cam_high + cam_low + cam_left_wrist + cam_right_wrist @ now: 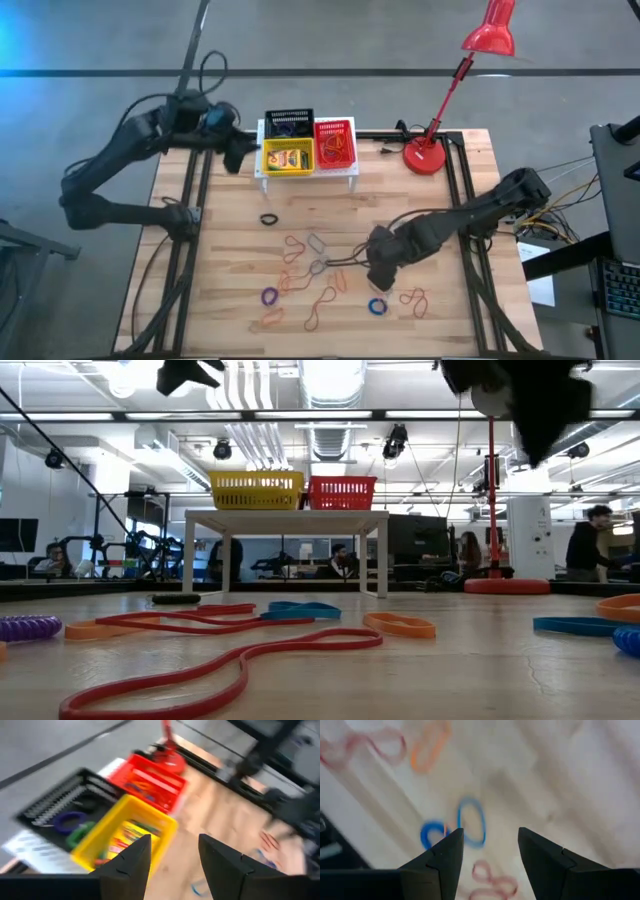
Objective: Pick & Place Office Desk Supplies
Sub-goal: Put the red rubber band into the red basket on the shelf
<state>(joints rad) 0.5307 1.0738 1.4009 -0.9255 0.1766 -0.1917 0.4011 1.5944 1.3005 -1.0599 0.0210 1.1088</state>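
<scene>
While some supplies already sit in the baskets, most of the job looks unfinished, since many rubber bands (312, 283) are scattered on the table (230, 270) around and beneath the right gripper (378, 281). That gripper hangs low over the near middle of the table with its fingers apart and nothing between them; directly ahead of it lie a thin blue loop (471, 821) and, just beside that, a thicker blue band (431, 835), with orange and red loops a little farther out. The left gripper (236, 156) hovers just beside the white stand (305, 178) at the far side, its fingers also spread and empty. Right in front of it the yellow basket (288, 156) holds crayon boxes (129, 836); beyond that, the black basket (289, 123) contains a purple and a green band, and the red basket (335, 143) farther along holds something I cannot make out clearly. One black band (267, 219) lies alone on the table between the two grippers. Judging by the pile, more than a dozen loops are left to collect.
</scene>
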